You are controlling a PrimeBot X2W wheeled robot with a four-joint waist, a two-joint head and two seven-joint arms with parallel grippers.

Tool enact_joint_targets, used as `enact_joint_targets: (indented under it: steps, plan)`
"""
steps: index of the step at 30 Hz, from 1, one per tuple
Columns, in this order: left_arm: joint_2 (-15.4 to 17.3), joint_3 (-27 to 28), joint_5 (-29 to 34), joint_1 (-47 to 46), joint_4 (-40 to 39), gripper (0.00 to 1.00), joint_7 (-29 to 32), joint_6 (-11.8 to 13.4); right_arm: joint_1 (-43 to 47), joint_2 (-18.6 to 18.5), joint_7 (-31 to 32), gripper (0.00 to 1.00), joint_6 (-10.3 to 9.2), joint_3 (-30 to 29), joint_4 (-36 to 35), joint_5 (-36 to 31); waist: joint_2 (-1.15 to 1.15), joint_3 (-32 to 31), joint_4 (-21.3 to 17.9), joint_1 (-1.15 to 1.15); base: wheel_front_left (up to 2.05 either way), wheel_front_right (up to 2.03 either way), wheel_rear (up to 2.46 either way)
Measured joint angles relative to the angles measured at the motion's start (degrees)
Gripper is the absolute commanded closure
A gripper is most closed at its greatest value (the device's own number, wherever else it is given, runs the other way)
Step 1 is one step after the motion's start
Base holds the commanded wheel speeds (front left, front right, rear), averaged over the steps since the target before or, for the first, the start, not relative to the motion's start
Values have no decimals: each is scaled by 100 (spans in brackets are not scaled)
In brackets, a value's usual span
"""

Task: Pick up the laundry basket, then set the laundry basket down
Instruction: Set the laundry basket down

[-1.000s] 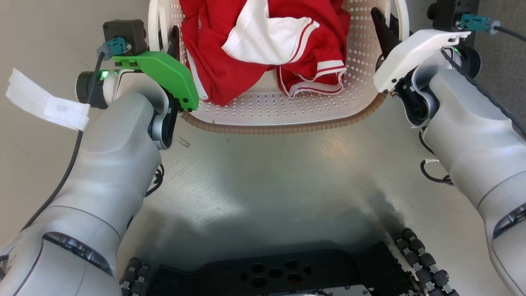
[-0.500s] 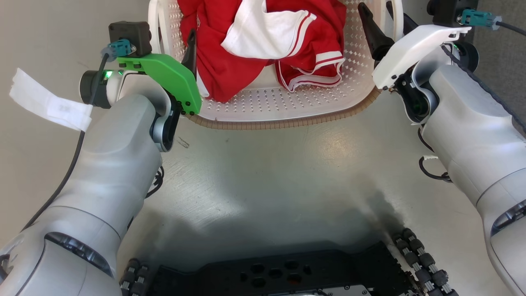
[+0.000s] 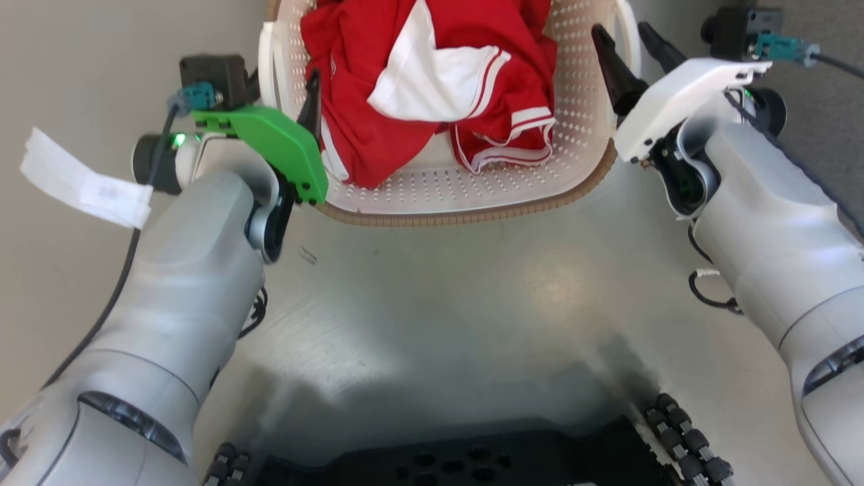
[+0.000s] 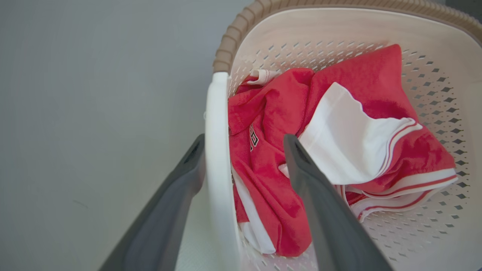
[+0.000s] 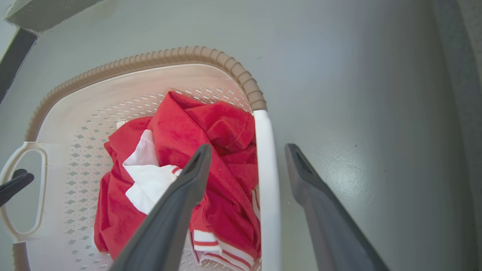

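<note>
Partly out of frame: laundry basket [image 3: 466,217]

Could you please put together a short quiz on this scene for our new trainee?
1. True or false: the laundry basket is empty.
2. What stands between the fingers of the right end effector? A) the basket's white handle B) a sock C) nothing at all
3. Fill in: the left end effector is ___ (open or shut).
Key: 1 false, a red and white garment lies in it; 2 A; 3 open.
</note>
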Motion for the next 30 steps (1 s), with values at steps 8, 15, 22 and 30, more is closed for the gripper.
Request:
enact_joint_targets:
  steps: [8, 15, 22, 30]
  plan:
    - [1, 87, 15, 315, 11, 0, 0, -77, 293, 8, 0, 0, 0, -148, -7, -43, 0, -459, -12, 0, 0, 0, 0]
    - [0, 230, 111, 592, -57, 0, 0, -123, 602, 14, 0, 0, 0, -264, -109, -143, 0, -966, -39, 0, 0, 0, 0]
    - [5, 508, 290, 810, -167, 0, 0, -149, 930, -9, 0, 0, 0, -402, -380, -253, 0, -1511, -71, 0, 0, 0, 0]
    - [113, 916, 436, 1054, -617, 0, 0, -200, 1239, -152, 0, 0, 1, -655, -604, -454, 0, -2079, -83, 0, 0, 0, 0]
